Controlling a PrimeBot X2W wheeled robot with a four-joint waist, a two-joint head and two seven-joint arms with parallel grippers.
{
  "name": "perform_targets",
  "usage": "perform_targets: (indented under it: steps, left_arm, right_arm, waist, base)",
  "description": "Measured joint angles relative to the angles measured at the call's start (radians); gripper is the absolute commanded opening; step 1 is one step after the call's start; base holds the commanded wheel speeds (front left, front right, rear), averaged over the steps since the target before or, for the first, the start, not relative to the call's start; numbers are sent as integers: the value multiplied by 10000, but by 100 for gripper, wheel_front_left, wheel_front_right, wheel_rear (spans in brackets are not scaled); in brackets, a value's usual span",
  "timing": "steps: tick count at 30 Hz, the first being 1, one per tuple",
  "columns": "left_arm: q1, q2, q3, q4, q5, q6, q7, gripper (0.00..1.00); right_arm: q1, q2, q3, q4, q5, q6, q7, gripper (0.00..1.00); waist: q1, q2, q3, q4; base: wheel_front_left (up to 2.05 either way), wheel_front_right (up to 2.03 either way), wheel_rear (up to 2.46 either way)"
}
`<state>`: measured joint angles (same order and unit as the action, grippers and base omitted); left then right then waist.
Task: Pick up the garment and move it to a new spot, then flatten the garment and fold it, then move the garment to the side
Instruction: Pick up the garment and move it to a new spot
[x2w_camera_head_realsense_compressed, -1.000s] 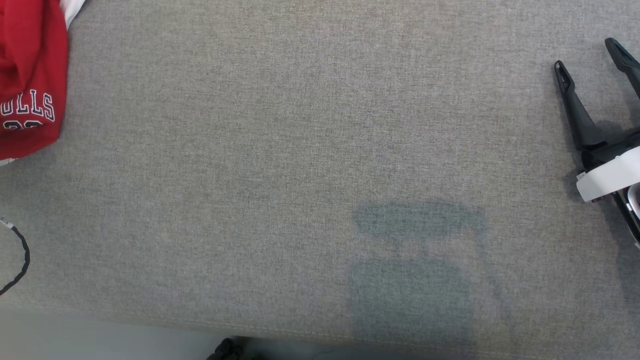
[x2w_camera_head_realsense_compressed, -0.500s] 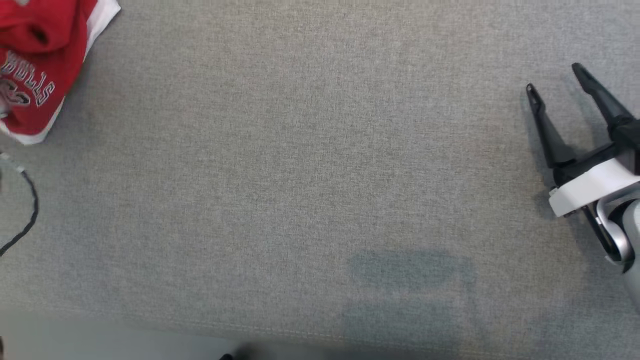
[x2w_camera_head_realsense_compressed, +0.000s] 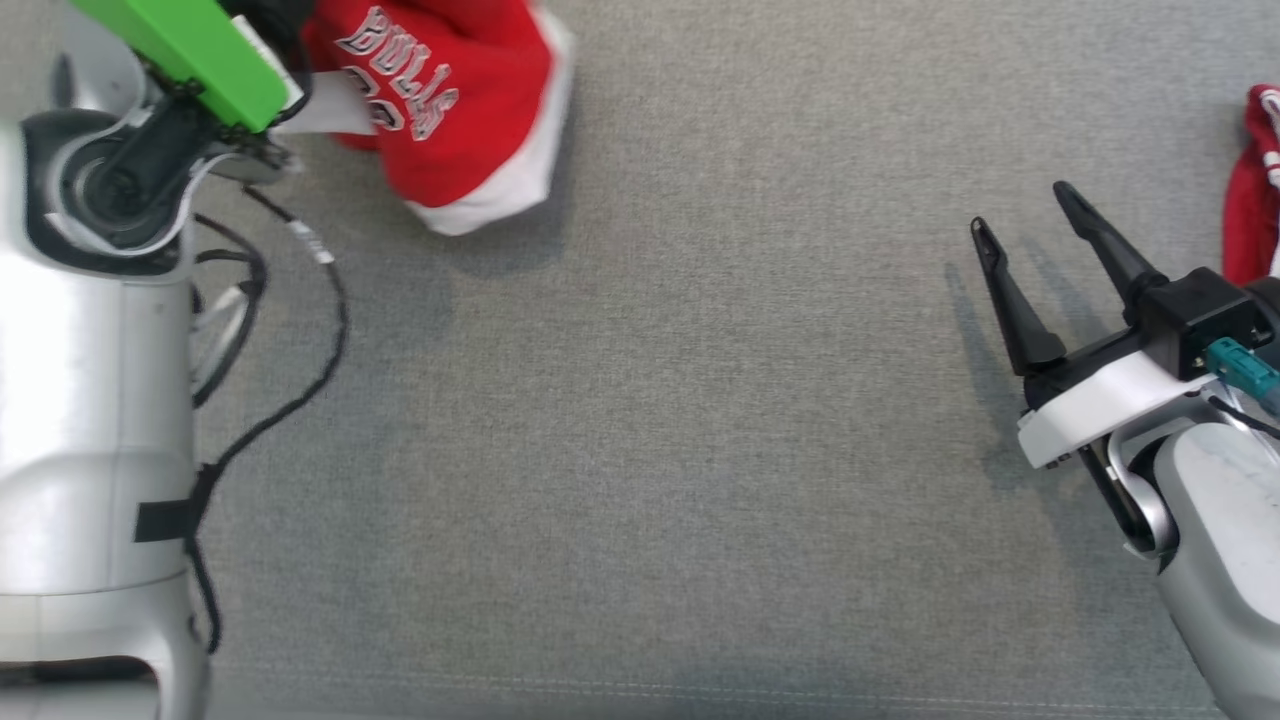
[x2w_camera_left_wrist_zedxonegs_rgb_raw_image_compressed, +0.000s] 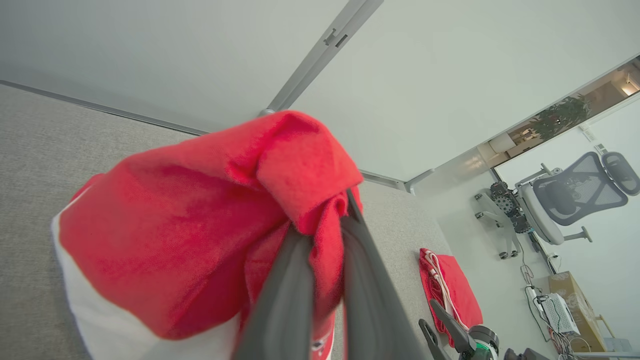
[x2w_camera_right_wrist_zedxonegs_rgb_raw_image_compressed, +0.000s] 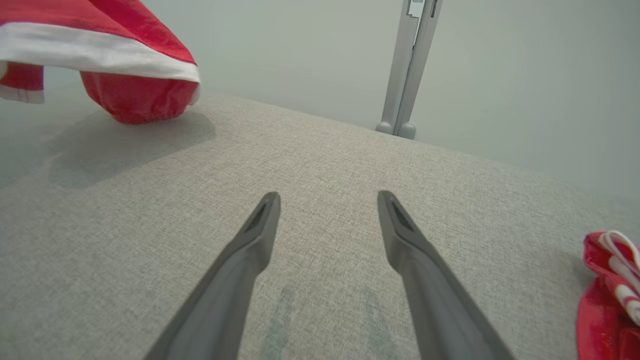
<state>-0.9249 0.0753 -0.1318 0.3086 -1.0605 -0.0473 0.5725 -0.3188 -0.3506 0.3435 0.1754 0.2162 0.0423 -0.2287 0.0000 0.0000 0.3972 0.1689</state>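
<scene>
Garment (x2w_camera_head_realsense_compressed: 450, 110) now sits further in from the left edge of the head view, nearer my right end effector (x2w_camera_head_realsense_compressed: 1020, 205) than before. The whole view has shifted too, so the camera moved. Garment is red with a white hem and white BULLS lettering, bunched up, not flat. It's at the far left of the grey counter (x2w_camera_head_realsense_compressed: 650, 450). In the right wrist view it hangs with its shadow on the counter beneath; can't tell if the lowest fold touches. My left end effector (x2w_camera_left_wrist_zedxonegs_rgb_raw_image_compressed: 325, 220) is clenched on a red fold, cloth pinched between both fingers (x2w_camera_left_wrist_zedxonegs_rgb_raw_image_compressed: 285, 300). Right end effector is spread wide, holding nothing, low over bare counter. Second red cloth (x2w_camera_head_realsense_compressed: 1255, 200) lies at the counter's right edge, just beside it.
</scene>
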Motion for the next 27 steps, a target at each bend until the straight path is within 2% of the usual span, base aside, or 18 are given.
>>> perform_targets:
  steps: [7, 11, 13, 20, 27]
  left_arm:
    - [808, -913, -673, -541, -125, 717, 433, 0]
    - [1282, -880, -706, -849, -512, 1419, 420, 0]
    - [1472, -823, -669, -970, -564, 1638, 222, 0]
    - [1969, -610, -1216, -1168, -407, 1722, -546, 0]
    - [2679, -529, -2600, -1168, -828, 1722, -1463, 0]
  right_arm:
    - [33, 493, 242, 257, 125, 0, -98, 100]
    - [83, 696, 249, 407, 173, -2, -130, 100]
    - [157, 779, 259, 487, 201, -8, -184, 100]
    - [233, 1131, 441, 692, 217, 0, -188, 100]
    - [226, 1624, 663, 752, 226, 15, -205, 100]
  waist:
    - [0, 0, -454, -661]
    - [0, 0, -649, -1072]
    - [0, 0, -742, -1277]
    - [0, 0, -1060, -1917]
    - [0, 0, -1237, -2465]
  base:
    - [0, 0, 0]
    - [0, 0, 0]
    - [0, 0, 0]
    - [0, 0, 0]
    - [0, 0, 0]
